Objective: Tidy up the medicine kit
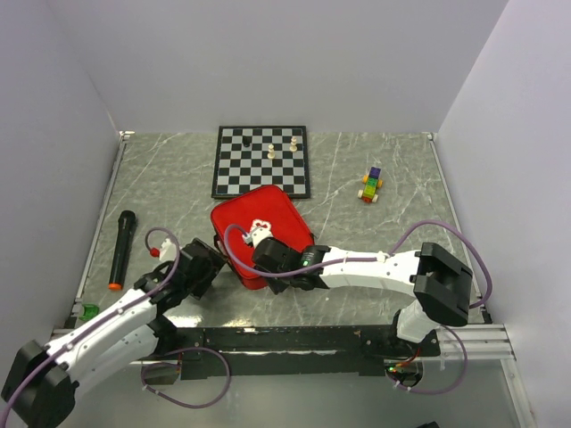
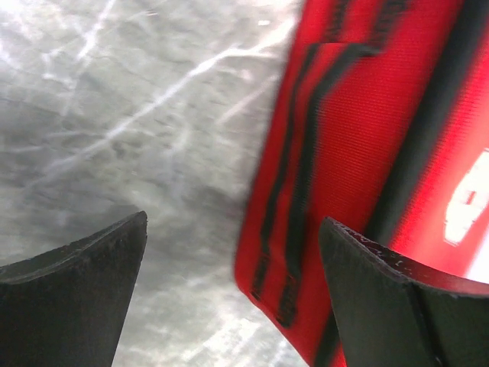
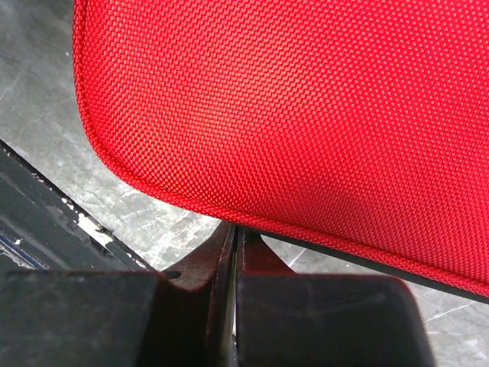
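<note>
Holds left gripper (image 2: 233,220) low just beside the medicine kit's (image 1: 268,207) left edge, jaws spread wide. Stretches right arm (image 1: 375,266) leftward, right gripper (image 3: 234,233) pinched closed at the kit's near edge.

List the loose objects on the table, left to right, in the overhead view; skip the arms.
Small green object → black microphone with orange tip → red zippered medicine kit with white emblem → small multicoloured block toy. Black-and-white chessboard omitted: it overlaps the kit.
</note>
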`<state>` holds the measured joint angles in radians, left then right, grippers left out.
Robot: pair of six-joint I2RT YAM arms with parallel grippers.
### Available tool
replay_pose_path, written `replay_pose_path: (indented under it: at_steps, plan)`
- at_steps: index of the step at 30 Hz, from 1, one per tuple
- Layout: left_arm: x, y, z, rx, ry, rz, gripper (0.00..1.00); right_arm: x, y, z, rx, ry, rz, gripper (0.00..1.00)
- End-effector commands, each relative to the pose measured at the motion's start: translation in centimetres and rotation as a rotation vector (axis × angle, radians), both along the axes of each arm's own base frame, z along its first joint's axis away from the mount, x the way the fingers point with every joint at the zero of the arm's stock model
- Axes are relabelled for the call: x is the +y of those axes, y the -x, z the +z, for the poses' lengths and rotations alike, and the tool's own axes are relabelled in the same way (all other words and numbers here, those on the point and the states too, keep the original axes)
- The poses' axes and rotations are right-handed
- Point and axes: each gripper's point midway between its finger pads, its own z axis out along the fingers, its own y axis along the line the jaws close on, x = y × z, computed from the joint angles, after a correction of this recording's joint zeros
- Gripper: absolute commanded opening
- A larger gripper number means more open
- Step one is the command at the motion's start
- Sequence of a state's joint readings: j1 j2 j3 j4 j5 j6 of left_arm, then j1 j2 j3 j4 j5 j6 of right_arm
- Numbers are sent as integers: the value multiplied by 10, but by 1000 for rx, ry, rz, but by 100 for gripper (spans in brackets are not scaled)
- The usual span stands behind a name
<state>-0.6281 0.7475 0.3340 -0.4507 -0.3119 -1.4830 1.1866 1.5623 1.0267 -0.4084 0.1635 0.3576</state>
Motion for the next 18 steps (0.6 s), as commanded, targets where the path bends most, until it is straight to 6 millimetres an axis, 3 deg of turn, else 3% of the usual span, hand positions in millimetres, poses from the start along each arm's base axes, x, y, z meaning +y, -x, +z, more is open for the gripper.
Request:
replay_pose_path:
  at_steps: [1, 5, 12, 18]
  plan:
    - [-8, -9, -7, 3, 2, -3, 97, 24, -14, 19, -50, -90, -7, 0]
    - [-9, -15, -8, -33, 6, -1, 87, 28, -11, 19, -49, -87, 6, 0]
    - [6, -15, -12, -8, -74, 45, 52, 13, -8, 9, -48, -53, -16, 0]
    - [13, -12, -24, 39, -129, 43, 12, -15, -1, -5, -36, -21, -53, 0]
